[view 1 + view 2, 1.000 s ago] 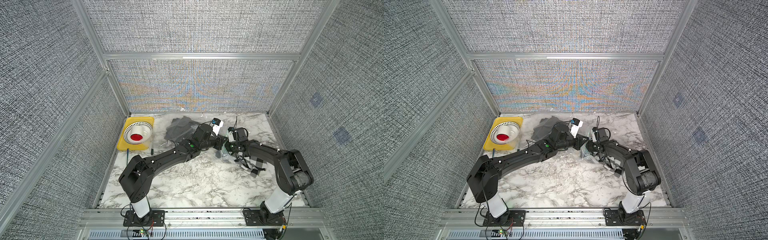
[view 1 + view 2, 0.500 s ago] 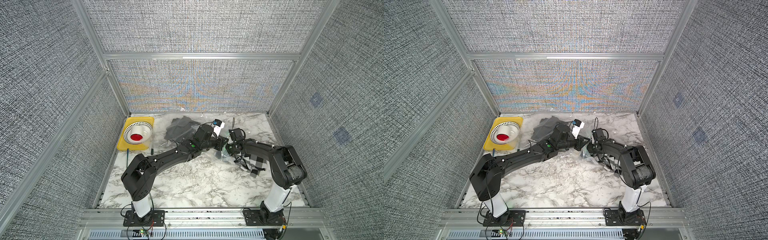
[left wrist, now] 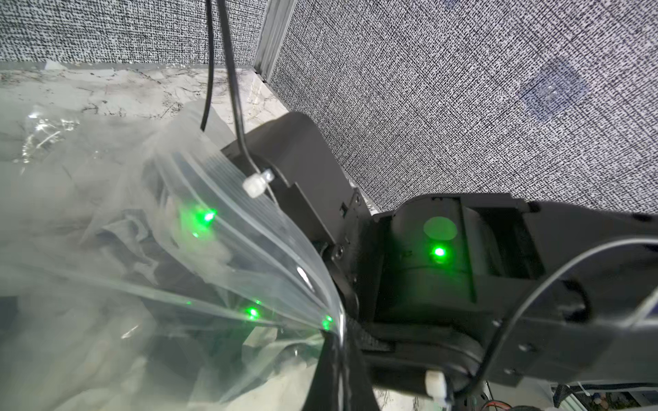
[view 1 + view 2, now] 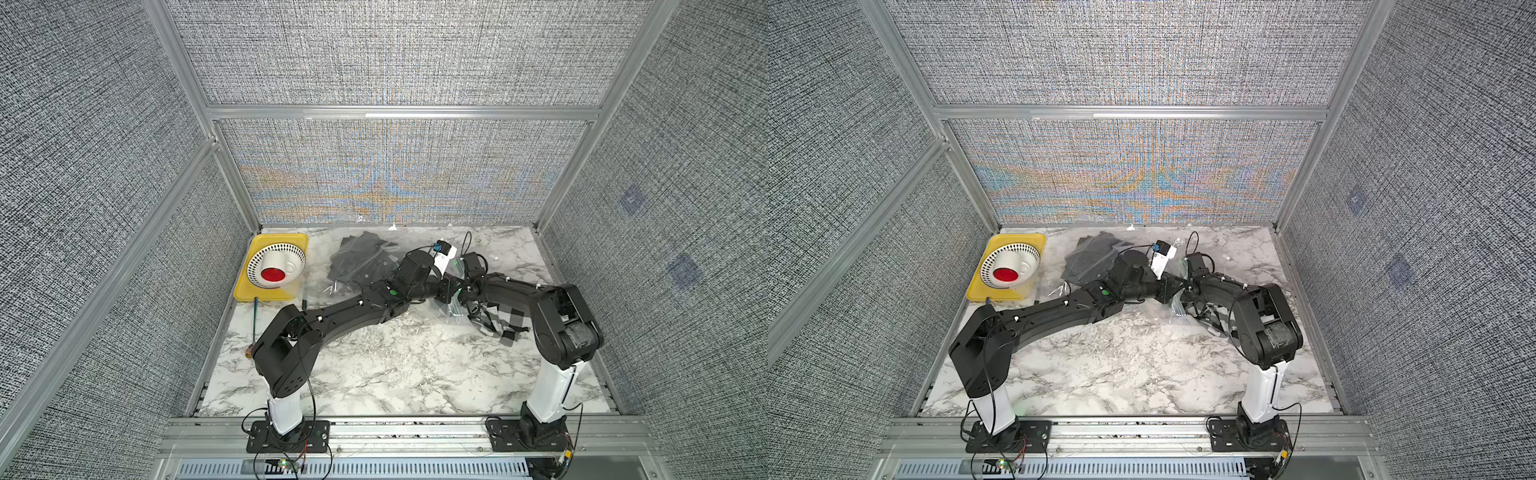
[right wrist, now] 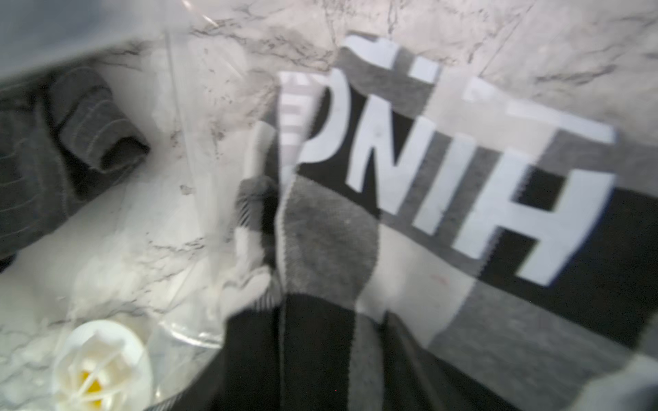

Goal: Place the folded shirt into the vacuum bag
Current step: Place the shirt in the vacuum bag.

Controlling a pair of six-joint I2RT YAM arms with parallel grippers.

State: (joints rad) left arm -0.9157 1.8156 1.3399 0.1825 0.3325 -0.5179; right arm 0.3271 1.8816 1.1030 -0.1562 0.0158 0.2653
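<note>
Left gripper [image 4: 448,291] clenched on the zip mouth of the vacuum bag [image 3: 249,231], checked shirt [image 4: 498,328] on the table [image 4: 374,374] just beside it: insertion looks underway, but whether the right gripper [image 4: 1185,289] grips anything cannot be told, so next calls for a sure pinch and inward slide.

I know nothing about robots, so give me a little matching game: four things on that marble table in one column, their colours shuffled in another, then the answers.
Things:
1. tray
2. inside of the cup
3. vacuum bag
4. lettered shirt

Colours:
A. clear
B. black, grey and white checks
C. yellow
D. red

Pairs: 1-C, 2-D, 3-A, 4-B
</note>
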